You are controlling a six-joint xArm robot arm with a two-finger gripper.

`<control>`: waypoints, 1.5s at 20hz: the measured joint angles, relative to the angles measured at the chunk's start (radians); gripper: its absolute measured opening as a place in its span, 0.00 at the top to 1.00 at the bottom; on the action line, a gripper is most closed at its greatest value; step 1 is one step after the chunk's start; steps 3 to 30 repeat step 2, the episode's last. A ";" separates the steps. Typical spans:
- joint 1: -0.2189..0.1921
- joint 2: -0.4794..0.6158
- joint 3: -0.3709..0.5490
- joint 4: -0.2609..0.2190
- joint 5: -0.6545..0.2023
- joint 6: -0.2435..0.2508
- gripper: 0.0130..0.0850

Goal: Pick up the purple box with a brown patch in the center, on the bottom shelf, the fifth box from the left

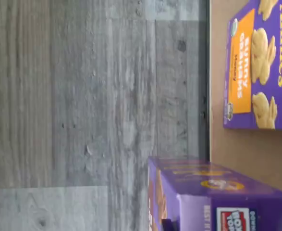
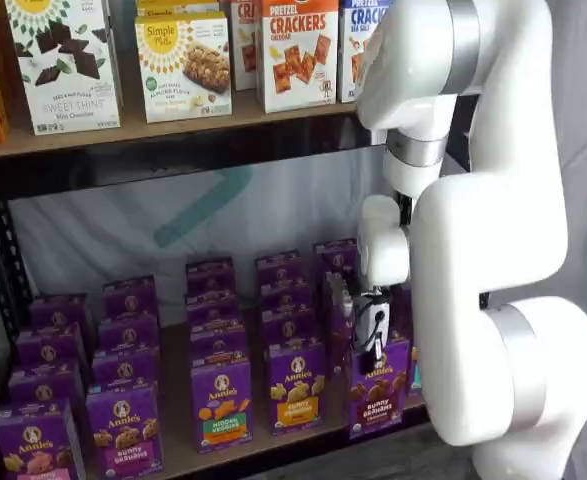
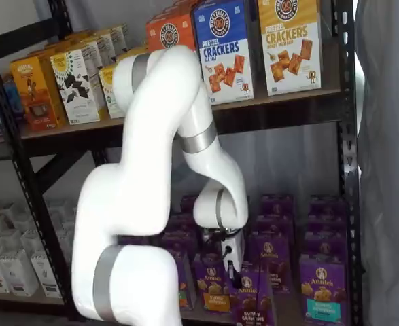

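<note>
Purple box [image 2: 377, 390] clamped in end effector [image 2: 371, 345].

arm [image 2: 473, 230]: glossy white shell, fat rounded links w/ smooth elbows, no visible screws tbh
joint bands [image 2: 518, 365]: brushed silver-grey rings btw segments, a wide one low on the base link, others higher up
gripper [image 2: 372, 352]: white body, black fingers, small dark details on the front
cable: thin black one alongside the wrist
markings: none readable, too small

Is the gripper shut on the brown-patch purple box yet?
Shut on it: the gripper sits at the purple box's top, fingers closed.
</note>
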 joint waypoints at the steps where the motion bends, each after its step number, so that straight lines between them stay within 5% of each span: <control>1: 0.003 -0.010 0.010 0.005 0.000 -0.001 0.78; 30: 0.007 -0.020 0.021 0.014 -0.001 -0.006 0.78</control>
